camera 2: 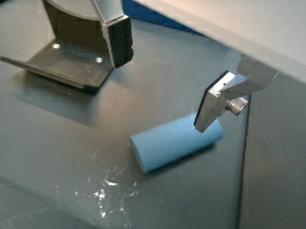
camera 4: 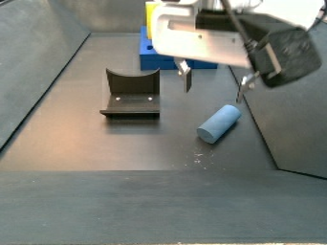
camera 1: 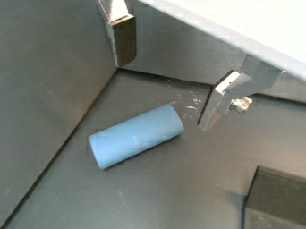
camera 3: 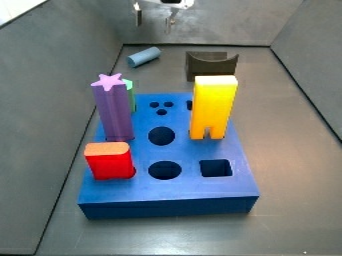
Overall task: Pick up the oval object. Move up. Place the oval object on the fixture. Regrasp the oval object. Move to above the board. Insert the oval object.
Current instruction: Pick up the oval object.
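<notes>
The oval object, a smooth grey-blue peg, lies on its side on the dark floor in both wrist views and both side views. My gripper is open and empty, hanging above the peg without touching it; it also shows in both side views. The dark fixture stands on the floor beside the peg. The blue board lies further off.
On the board stand a purple star-topped peg, a yellow arch block and a red block. Grey sloping walls enclose the floor on the sides.
</notes>
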You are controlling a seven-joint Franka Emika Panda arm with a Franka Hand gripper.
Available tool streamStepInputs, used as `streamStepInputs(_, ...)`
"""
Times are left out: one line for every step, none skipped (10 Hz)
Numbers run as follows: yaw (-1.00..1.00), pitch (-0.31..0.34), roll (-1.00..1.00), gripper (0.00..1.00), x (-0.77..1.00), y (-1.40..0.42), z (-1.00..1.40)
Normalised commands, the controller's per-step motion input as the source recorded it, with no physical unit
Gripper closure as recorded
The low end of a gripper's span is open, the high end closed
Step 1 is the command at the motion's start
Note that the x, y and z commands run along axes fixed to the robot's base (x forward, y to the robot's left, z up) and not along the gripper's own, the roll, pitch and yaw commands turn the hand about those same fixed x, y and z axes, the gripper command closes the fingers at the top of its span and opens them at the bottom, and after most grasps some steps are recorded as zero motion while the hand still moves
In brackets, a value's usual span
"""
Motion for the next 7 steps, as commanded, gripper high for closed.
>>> streamStepInputs(-0.84,-0.201,-0.05,0.00,0.00,0.05,-0.69)
streamStepInputs(-0.61,-0.204,-0.07,0.00,0.00,0.24,-0.67)
streamStepInputs(-0.43,-0.166,-0.12,0.00,0.00,0.27,-0.69)
streamStepInputs(-0.39,-0.100,-0.17,0.00,-0.02,0.25,-0.75)
streamStepInputs(-0.41,-0.081,-0.22,0.00,-0.13,0.20,-0.71)
streamStepInputs(-0.34,-0.087,-0.36,0.00,-0.11,0.00,-0.43)
streamStepInputs(-0.30,-0.130,-0.45,0.00,0.00,-0.01,-0.21)
